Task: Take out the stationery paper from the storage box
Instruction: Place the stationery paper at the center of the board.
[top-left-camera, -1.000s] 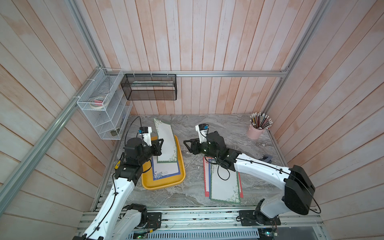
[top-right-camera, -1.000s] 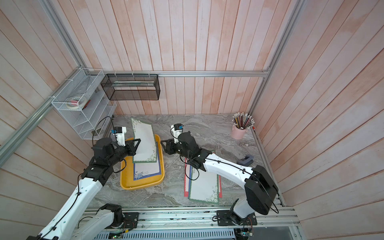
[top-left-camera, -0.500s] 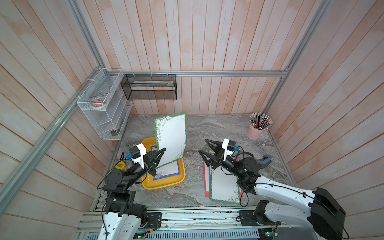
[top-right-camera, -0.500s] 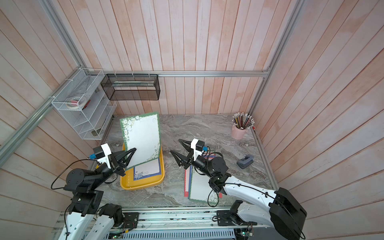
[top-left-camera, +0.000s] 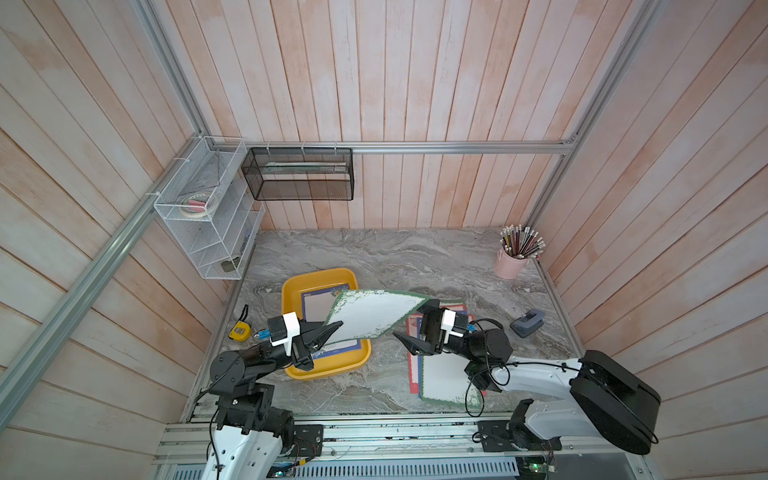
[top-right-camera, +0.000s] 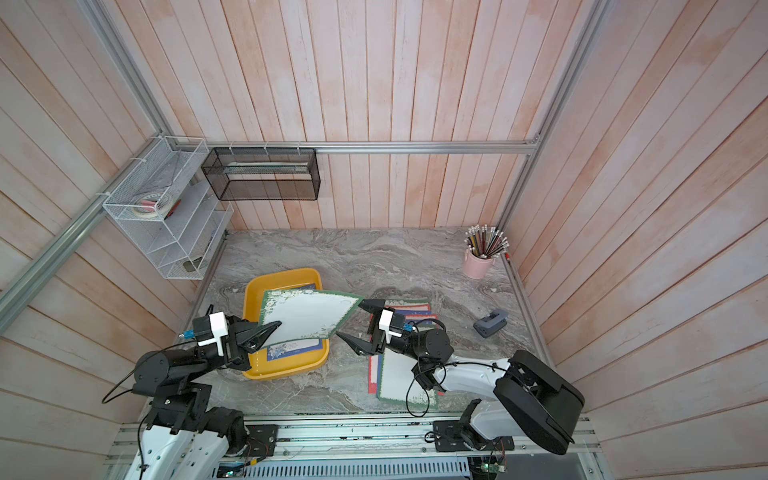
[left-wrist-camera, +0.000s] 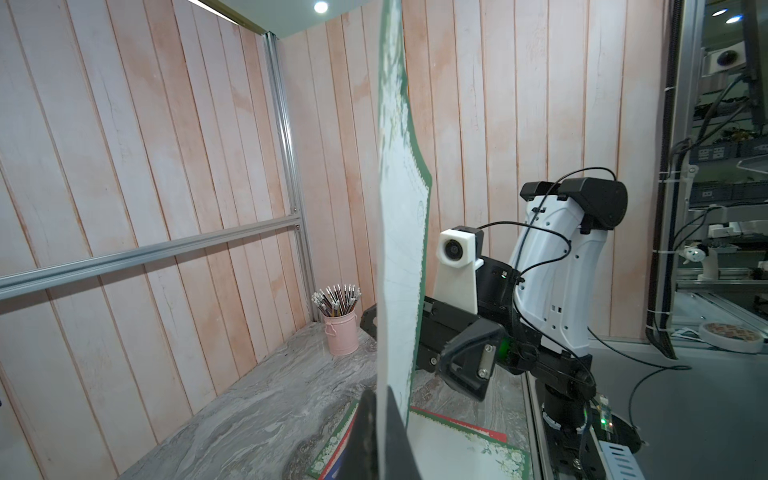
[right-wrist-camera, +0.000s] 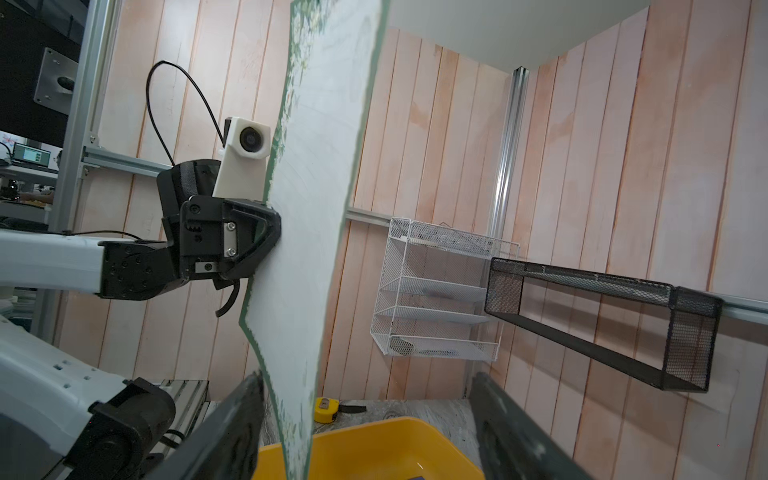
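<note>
My left gripper is shut on a corner of a green-bordered stationery paper, holding it in the air over the yellow storage box. The sheet stands edge-on between the open jaws of my right gripper, close to one finger and not pinched. A blue-bordered sheet lies in the storage box. To the right, a stack of sheets rests on the table, green-bordered on top, with red and blue edges showing beneath.
A pink pencil cup stands at the back right and a grey hole punch near the right edge. A yellow tape measure lies left of the box. A white wire rack and a black mesh basket hang on the walls.
The left gripper lifted the green-bordered sheet out of the box, then tipped it over toward the right. The right gripper opened wider and came up around the sheet's right edge.
</note>
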